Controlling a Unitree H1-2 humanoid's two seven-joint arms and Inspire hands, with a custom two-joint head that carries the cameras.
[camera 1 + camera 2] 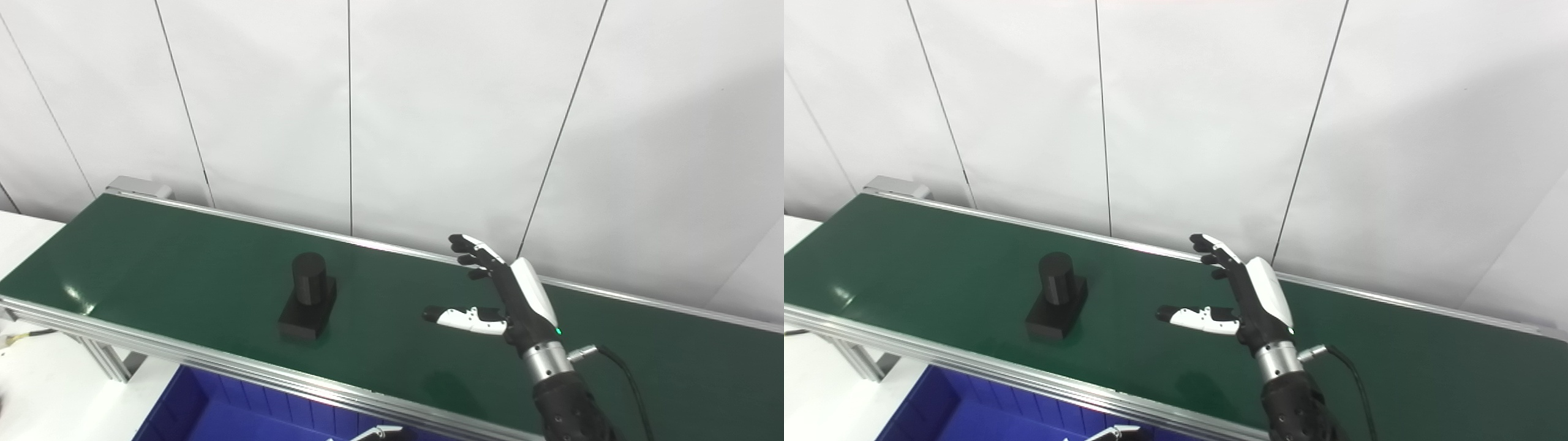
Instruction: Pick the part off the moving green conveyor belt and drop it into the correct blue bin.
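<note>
A black part (pixel 308 296), an upright cylinder on a rectangular block base, stands on the green conveyor belt (pixel 153 257) left of centre. My right hand (pixel 505 291) hovers over the belt to the right of the part, apart from it. It is open and empty, fingers stretched up and back, thumb pointing left toward the part. A blue bin (pixel 202 410) sits below the belt's near rail at the bottom left. A sliver of white and metal at the bottom edge (pixel 373 433) may be my left hand; its state does not show.
The belt has aluminium rails (pixel 245 367) along its near and far edges and ends at the far left. A white panelled wall stands right behind it. A white table surface (pixel 37 392) lies at the lower left. A black cable (pixel 625 373) trails from my right wrist.
</note>
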